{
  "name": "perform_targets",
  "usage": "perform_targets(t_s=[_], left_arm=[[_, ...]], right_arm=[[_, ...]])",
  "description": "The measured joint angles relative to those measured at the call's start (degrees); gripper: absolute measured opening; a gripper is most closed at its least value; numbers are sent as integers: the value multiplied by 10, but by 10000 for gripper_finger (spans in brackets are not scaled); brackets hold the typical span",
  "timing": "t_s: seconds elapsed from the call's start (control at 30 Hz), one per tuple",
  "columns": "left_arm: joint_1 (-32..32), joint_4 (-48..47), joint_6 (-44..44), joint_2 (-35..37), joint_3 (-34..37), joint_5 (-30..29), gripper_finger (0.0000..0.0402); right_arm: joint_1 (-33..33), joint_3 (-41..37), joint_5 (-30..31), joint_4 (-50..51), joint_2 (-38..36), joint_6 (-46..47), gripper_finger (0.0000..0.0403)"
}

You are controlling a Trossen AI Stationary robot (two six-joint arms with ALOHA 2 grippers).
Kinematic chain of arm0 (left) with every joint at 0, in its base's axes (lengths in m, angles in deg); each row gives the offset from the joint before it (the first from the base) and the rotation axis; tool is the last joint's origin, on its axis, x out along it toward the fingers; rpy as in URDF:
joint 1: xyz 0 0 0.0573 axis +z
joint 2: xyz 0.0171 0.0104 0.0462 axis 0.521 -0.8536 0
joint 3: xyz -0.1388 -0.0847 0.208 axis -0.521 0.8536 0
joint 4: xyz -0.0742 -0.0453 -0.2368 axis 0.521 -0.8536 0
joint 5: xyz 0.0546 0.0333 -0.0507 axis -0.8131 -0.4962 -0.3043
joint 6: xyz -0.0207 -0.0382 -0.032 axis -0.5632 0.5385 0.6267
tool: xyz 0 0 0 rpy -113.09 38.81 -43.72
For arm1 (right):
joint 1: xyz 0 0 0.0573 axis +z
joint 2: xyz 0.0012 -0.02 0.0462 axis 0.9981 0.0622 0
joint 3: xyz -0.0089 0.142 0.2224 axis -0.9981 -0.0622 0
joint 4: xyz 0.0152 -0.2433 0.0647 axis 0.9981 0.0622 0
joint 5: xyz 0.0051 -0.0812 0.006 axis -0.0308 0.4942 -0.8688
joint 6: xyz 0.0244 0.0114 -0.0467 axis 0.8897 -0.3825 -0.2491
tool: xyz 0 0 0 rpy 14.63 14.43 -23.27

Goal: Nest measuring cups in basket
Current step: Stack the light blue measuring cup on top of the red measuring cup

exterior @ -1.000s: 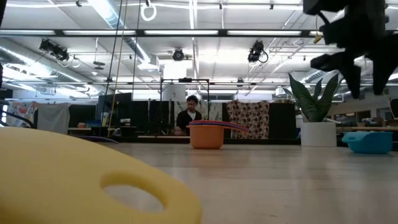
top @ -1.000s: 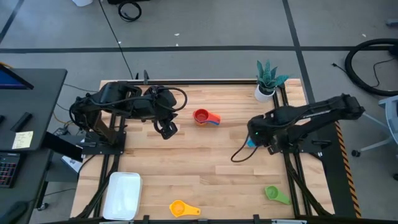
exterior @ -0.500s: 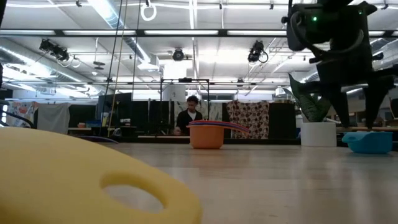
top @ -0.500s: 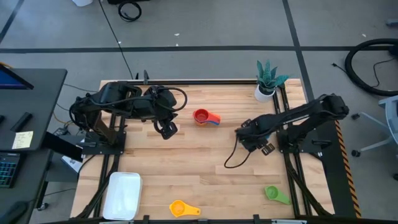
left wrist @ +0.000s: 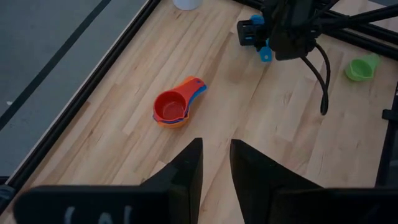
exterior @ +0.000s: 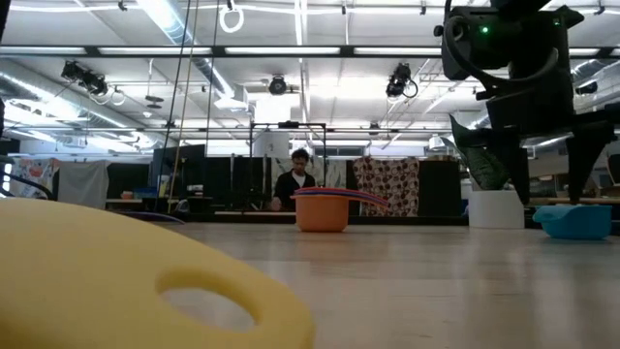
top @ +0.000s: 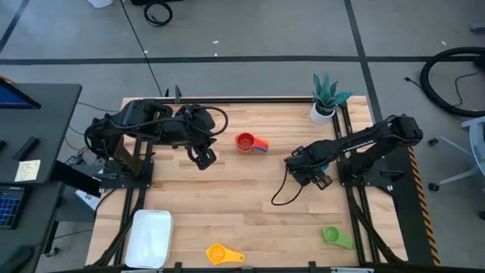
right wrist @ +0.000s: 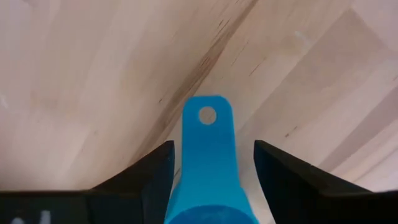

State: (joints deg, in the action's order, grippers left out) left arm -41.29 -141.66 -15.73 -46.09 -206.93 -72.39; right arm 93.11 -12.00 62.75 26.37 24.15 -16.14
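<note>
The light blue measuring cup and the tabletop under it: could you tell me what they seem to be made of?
The light blue measuring cup, between the right gripper's open fingers, looks like moulded plastic: uniform colour, smooth matte surface, neat hanging hole. The pale wooden tabletop shows grain lines and plank seams, probably sealed butcher block.

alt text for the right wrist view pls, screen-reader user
A light blue measuring cup lies on the wooden table, its flat handle with a round hanging hole pointing away from the camera, framed between the two open dark fingers of the right tool. Neither finger visibly touches the handle.
</note>
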Motion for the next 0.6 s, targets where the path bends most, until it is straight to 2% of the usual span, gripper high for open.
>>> perform_targets(t_s=[0.23,0.6], left_arm=[[0,0,0,0,0,0,86],[0,0,2,0,0,0,86]], right_arm=[[-1,0,-35,-14,0,-10,222],[-11,-24,-31,-21,0,-29,221]])
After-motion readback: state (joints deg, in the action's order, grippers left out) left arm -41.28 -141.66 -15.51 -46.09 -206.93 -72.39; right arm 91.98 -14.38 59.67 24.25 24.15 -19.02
